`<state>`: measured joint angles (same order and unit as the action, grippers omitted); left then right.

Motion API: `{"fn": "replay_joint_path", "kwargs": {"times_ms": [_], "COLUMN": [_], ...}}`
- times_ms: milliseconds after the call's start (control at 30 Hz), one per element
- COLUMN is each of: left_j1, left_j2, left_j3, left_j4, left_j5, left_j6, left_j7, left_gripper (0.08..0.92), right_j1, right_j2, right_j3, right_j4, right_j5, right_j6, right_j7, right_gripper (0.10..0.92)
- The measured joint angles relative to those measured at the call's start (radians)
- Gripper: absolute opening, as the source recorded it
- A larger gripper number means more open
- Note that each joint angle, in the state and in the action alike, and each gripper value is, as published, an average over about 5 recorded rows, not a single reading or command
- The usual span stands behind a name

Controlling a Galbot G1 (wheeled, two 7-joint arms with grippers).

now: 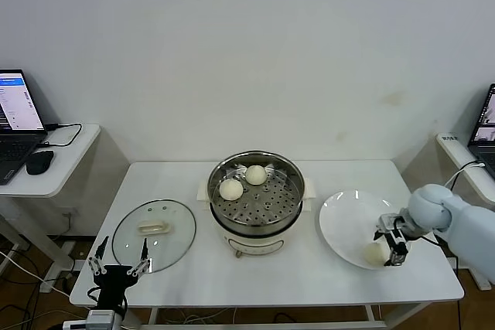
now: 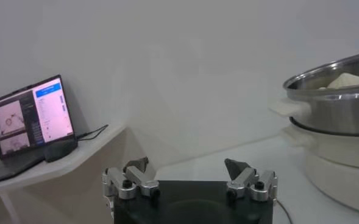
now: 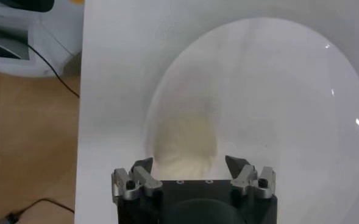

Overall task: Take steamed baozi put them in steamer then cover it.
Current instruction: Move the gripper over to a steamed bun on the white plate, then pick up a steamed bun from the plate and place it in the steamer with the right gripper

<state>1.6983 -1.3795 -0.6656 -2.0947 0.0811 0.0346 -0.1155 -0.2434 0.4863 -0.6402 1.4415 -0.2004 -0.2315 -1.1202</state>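
A: Where are the buns?

B: Two steamed baozi (image 1: 230, 188) sit on the holey tray inside the steamer (image 1: 288, 208), toward its back and left side. One more bun (image 1: 375, 253) lies on the white plate (image 1: 348, 218), near the plate's front edge.

A: Is anybody touching that one?

B: The right gripper (image 1: 394, 243) is down at it. In the right wrist view its fingers (image 3: 141, 172) stand apart, one on each side of the bun (image 3: 186, 146). I cannot tell if they press on it.

A: Where is the steamer?

B: In the middle of the white table (image 1: 309, 280). The plate is to its right, just beside it.

A: And the cover?

B: The cover (image 1: 154, 235) lies flat on the table to the left of the steamer, handle up. The pot has no lid on it.

A: What about the other arm?

B: The left gripper (image 1: 118, 263) hangs at the table's front left edge, near the cover. Its fingers (image 2: 136, 165) are spread wide and hold nothing.

A: Anything else around?

B: A laptop (image 1: 17, 116) and a mouse (image 1: 39, 161) sit on a small side desk (image 1: 73, 152) far to the left.
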Motion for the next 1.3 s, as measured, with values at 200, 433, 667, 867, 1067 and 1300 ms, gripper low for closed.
{"fn": "replay_joint_path", "kwargs": {"times_ms": [200,433,667,867,1067,1300], "left_j1": [0.001,0.000,-0.004,-0.012,-0.014,-0.017], "left_j2": [-0.001,-0.001,0.000,0.004,0.010,0.012], "left_j3": [0.000,0.000,0.002,0.009,0.013,0.020], "left_j4": [0.000,0.000,-0.002,-0.003,-0.008,-0.010], "left_j5": [0.000,0.000,0.000,-0.002,-0.005,-0.005], "left_j6": [0.000,-0.002,-0.002,-0.002,-0.002,-0.002], "left_j7": [0.000,-0.001,-0.001,0.000,0.000,0.000], "left_gripper": [0.823,0.823,0.823,0.823,0.823,0.823], "right_j1": [-0.010,-0.005,0.033,0.129,0.288,0.540], "right_j2": [0.019,0.023,0.007,-0.012,-0.007,0.052], "right_j3": [0.005,0.007,-0.007,-0.035,-0.088,-0.214], "right_j4": [-0.013,-0.015,-0.006,0.003,-0.004,-0.008], "right_j5": [0.001,0.010,0.027,0.067,0.132,0.226], "right_j6": [-0.013,-0.022,-0.022,-0.031,-0.038,-0.045], "right_j7": [0.003,0.003,-0.003,-0.014,-0.024,-0.013], "right_gripper": [0.676,0.607,0.594,0.596,0.602,0.602]}}
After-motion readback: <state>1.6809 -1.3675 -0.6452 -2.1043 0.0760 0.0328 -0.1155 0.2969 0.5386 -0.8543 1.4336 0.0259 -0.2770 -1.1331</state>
